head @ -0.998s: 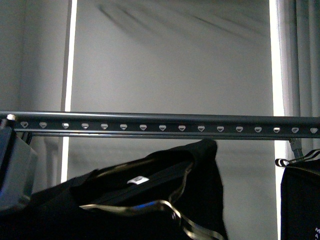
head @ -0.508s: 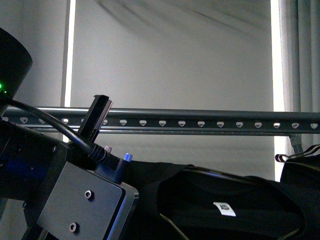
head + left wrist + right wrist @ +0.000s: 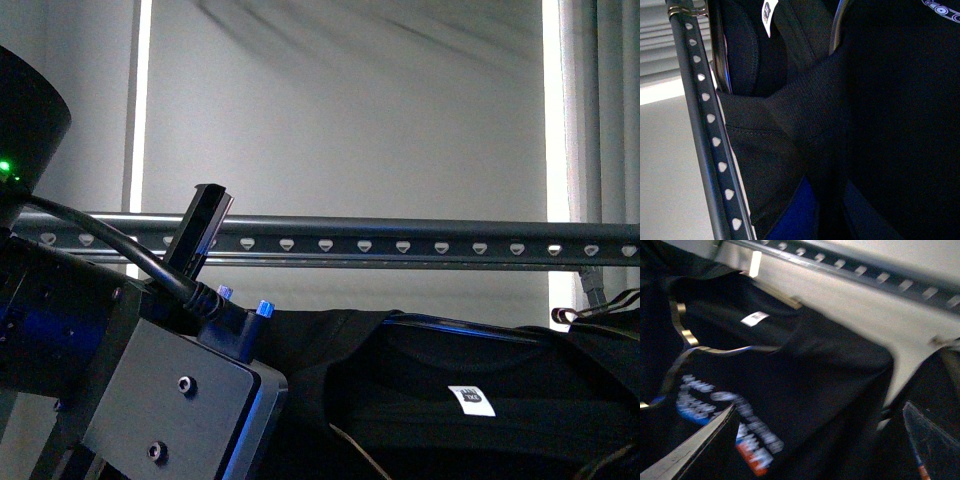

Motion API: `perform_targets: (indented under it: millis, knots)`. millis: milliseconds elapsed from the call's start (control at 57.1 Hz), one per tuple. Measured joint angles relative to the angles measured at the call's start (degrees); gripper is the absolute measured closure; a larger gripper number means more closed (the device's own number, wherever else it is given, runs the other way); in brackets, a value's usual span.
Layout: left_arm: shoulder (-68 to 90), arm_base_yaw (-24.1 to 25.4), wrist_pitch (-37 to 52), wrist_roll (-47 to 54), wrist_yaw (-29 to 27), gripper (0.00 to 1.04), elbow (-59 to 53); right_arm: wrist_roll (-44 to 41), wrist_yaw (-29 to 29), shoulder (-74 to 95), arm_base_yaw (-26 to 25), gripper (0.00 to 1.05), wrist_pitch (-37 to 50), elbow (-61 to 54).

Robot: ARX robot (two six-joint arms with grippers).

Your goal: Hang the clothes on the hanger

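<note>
One view, right wrist, shows T-shirt (image 3: pixel 830 370) print (image 3: pixel 725 410).

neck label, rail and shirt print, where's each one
neck label (image 3: pixel 471 400), front view, middle of the white tag
rail (image 3: pixel 400 246), front view, its slotted face
shirt print (image 3: pixel 752 432), right wrist view, blurred white lettering

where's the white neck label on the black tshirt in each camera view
Front view: the neck label is low and right of centre, inside the T-shirt collar, below the rail.
Left wrist view: the label is cut off by the frame edge, inside the collar, near the rail.
Right wrist view: the label lies between the rail and the blurred print.
Shared landmark: the perforated metal rail.
</note>
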Motion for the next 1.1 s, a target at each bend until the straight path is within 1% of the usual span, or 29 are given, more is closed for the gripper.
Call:
perform_targets:
  millis: [35, 70, 88, 105, 140, 175, 228, 298, 368, 420, 438, 455, 508, 543, 595, 701, 806, 841, 946, 1103]
  knots:
    - [0.0, -0.02, 0.0, 0.0, 0.0, 1.0, 0.0, -4.11, -0.55, 3.52, 0.07, 0.07, 7.02, 1.05]
    - [0.0, -0.02, 0.0, 0.0, -0.02, 1.0, 0.0, -8.81, -1.64, 6.19, 0.37, 0.07, 11.47, 2.14]
    - [0.0, 0.0, 0.0, 0.0, 0.0, 1.0, 0.0, -9.55, -2.05, 7.08, 0.52, 0.07, 12.76, 2.56]
    - [0.0, 0.0, 0.0, 0.0, -0.02, 1.0, 0.0, -12.48, -2.95, 8.76, 0.94, 0.07, 14.69, 3.48]
    - [0.0, 0.0, 0.0, 0.0, -0.04, 1.0, 0.0, -17.18, -4.44, 11.04, 1.66, 0.07, 15.43, 5.11]
    - [0.0, 0.0, 0.0, 0.0, -0.04, 1.0, 0.0, -24.46, -5.95, 13.6, 2.75, 0.07, 13.7, 7.41]
    - [0.0, 0.0, 0.0, 0.0, -0.04, 1.0, 0.0, -32.72, -7.04, 16.33, 4.26, 0.07, 9.55, 10.19]
    - [0.0, 0.0, 0.0, 0.0, -0.02, 1.0, 0.0, -41.0, -6.95, 18.69, 5.9, 0.07, 4.15, 12.83]
    - [0.0, 0.0, 0.0, 0.02, -0.04, 1.0, 0.0, -50.62, -5.49, 21.22, 8.2, 0.07, -2.38, 15.58]
    - [0.0, 0.02, 0.0, 0.02, -0.04, 1.0, 0.0, -56.59, -4.31, 22.73, 9.73, 0.07, -6.4, 17.09]
    - [0.0, 0.02, 0.0, 0.02, -0.04, 1.0, 0.0, -57.31, -3.96, 23.1, 10.12, 0.07, -7.32, 17.4]
    - [0.0, 0.02, 0.0, 0.02, -0.04, 1.0, 0.0, -60.74, -3.21, 23.82, 10.88, 0.07, -8.96, 17.92]
    - [0.0, 0.02, 0.0, 0.02, -0.04, 1.0, 0.0, -65.24, -2.08, 25.29, 12.39, 0.07, -11.74, 18.78]
    - [0.0, 0.02, 0.0, 0.02, -0.04, 1.0, 0.0, -70.62, -0.85, 26.86, 13.86, 0.07, -13.31, 19.3]
    - [0.0, 0.0, 0.0, 0.02, 0.0, 1.0, 0.0, -76.61, 1.07, 29.44, 15.96, 0.07, -12.92, 19.45]
    - [0.0, 0.0, 0.0, 0.02, -0.02, 1.0, 0.0, -81.57, 4.11, 33.55, 18.78, 0.07, -10.84, 20.15]
    - [0.0, 0.02, 0.0, 0.02, -0.04, 1.0, 0.0, -82.71, 6.73, 36.79, 20.61, 0.07, -6.99, 20.83]
    - [0.0, 0.02, 0.0, 0.02, -0.04, 1.0, 0.0, -82.97, 8.9, 38.8, 21.53, 0.07, -4.46, 21.44]
    - [0.0, 0.02, 0.0, 0.02, -0.04, 1.0, 0.0, -81.77, 14.08, 45.05, 24.0, 0.07, 4.87, 23.63]
    - [0.0, 0.02, 0.02, 0.02, -0.09, 1.0, 0.0, -76.85, 18.43, 50.93, 26.38, 0.07, 16.46, 25.77]
